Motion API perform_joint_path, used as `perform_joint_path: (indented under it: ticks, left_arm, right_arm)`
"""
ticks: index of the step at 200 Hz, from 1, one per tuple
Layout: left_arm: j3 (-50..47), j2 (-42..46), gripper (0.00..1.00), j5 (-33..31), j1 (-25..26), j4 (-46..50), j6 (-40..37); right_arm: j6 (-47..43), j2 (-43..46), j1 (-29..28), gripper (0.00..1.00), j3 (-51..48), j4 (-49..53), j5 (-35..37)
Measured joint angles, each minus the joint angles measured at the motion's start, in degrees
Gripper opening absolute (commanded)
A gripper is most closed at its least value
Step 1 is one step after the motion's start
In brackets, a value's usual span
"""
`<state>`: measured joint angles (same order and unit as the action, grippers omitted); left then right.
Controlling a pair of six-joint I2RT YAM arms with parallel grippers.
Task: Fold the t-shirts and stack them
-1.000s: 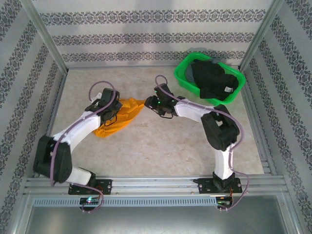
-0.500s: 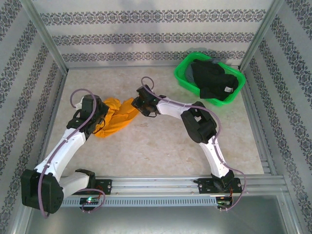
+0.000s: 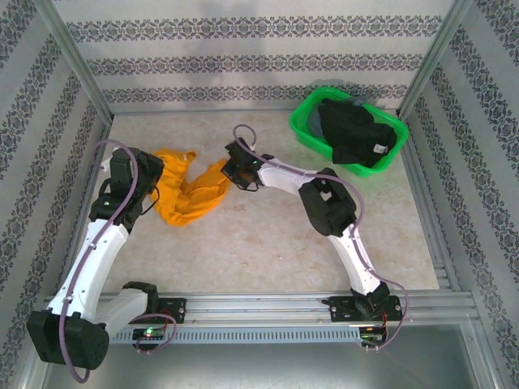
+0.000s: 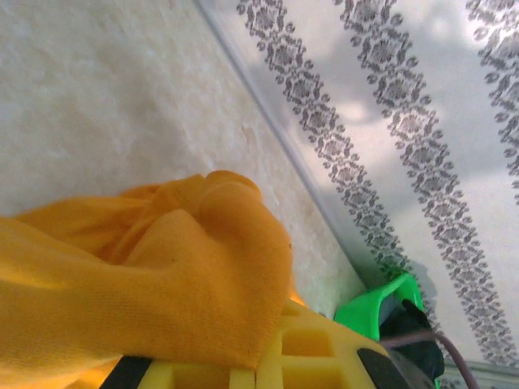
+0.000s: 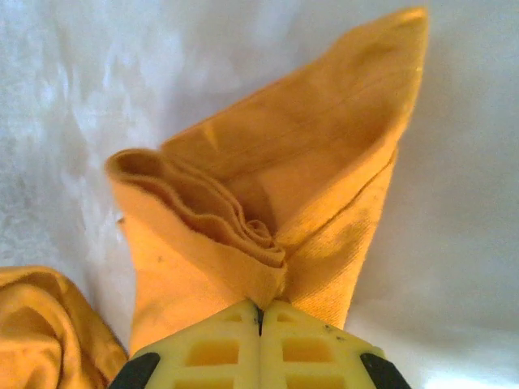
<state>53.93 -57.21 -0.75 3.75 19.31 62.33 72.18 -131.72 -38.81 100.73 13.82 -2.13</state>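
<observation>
Top: orange t-shirt [image 3: 195, 198] lay bunched at 10 o'clock on the surface [image 3: 268, 251], btw left tool [image 3: 148, 180] & right tool [image 3: 233, 166]; black t-shirts [image 3: 357, 134] sat in basket [image 3: 302, 128] at 1 o'clock.
L wrist: left tool [image 4: 276, 361] was clamped on orange t-shirt [image 4: 162, 300].
R wrist: right tool [image 5: 259, 312] had its jaws together, pinching a corner of it.

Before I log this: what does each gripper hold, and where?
Orange shirt, by both: right gripper pinches a fold at one end, left gripper the other end.

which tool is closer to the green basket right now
Right. The right tool is shut on one end of the orange t-shirt mid-table, to the left of the green basket. The left tool grips the shirt's other end, even farther left.
</observation>
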Motion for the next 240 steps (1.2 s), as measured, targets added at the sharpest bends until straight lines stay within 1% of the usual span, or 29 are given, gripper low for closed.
perform_joint_path:
  ticks: [24, 50, 66, 98, 116, 125, 137, 149, 157, 162, 184, 199, 218, 240]
  left_arm:
    - [2.2, -1.9, 0.0, 2.4, -4.1, -0.8, -0.2]
    - [6.2, -6.2, 0.0, 4.7, -7.6, -3.4, -0.2]
    - [8.4, -7.9, 0.0, 5.3, -9.2, -5.3, -0.1]
    - [9.2, -7.0, 0.0, 5.0, -11.2, -8.3, 0.7]
    - [5.2, -4.1, 0.12, 4.8, -11.3, -8.7, 2.0]
    - [1.1, -1.8, 0.24, 4.6, -11.3, -8.6, 2.8]
    - [-5.2, 1.4, 0.42, 4.5, -11.3, -7.1, 4.3]
    - [-10.6, 4.0, 0.5, 3.9, -11.3, -2.3, 5.5]
    - [-12.7, 5.2, 0.51, 3.3, -11.3, 1.9, 6.1]
    - [-13.4, 5.8, 0.52, 3.0, -11.3, 4.6, 5.9]
    - [-12.3, 7.4, 0.56, 0.7, -11.4, 13.5, 4.8]
    - [-9.4, 7.0, 0.57, -0.5, -11.4, 16.7, 3.4]
    - [-5.7, 3.6, 0.56, -0.7, -11.4, 17.7, 1.4]
    - [-2.3, -5.3, 0.52, 2.7, -12.1, 17.2, -1.8]
  right_arm:
    - [-3.5, 9.6, 4.3, 0.0, -4.5, 1.6, 1.1]
    - [-7.2, 20.0, 9.7, 0.0, -5.3, 2.5, 1.8]
    - [-9.3, 26.9, 12.4, 0.0, -6.7, 3.3, 3.5]
    - [-11.5, 38.6, 12.9, 0.0, -13.6, 6.5, 5.9]
    - [-11.7, 43.4, 12.7, 0.0, -20.8, 7.5, 6.0]
    - [-11.5, 45.0, 12.4, 0.0, -25.0, 7.9, 6.0]
    - [-10.9, 46.2, 12.4, 0.22, -31.3, 8.3, 5.9]
    - [-10.1, 46.2, 12.3, 0.34, -36.5, 10.3, 5.9]
    - [-10.0, 46.2, 12.4, 0.4, -39.5, 12.0, 5.9]
    - [-9.6, 46.2, 12.4, 0.41, -40.9, 13.1, 5.9]
    - [-9.9, 47.0, 12.4, 0.42, -43.5, 17.0, 6.8]
    - [-11.2, 48.4, 12.4, 0.42, -43.4, 17.5, 7.3]
    - [-13.6, 49.9, 12.3, 0.42, -43.1, 17.4, 7.5]
    - [-16.9, 49.9, 12.0, 0.42, -43.1, 15.4, 6.5]
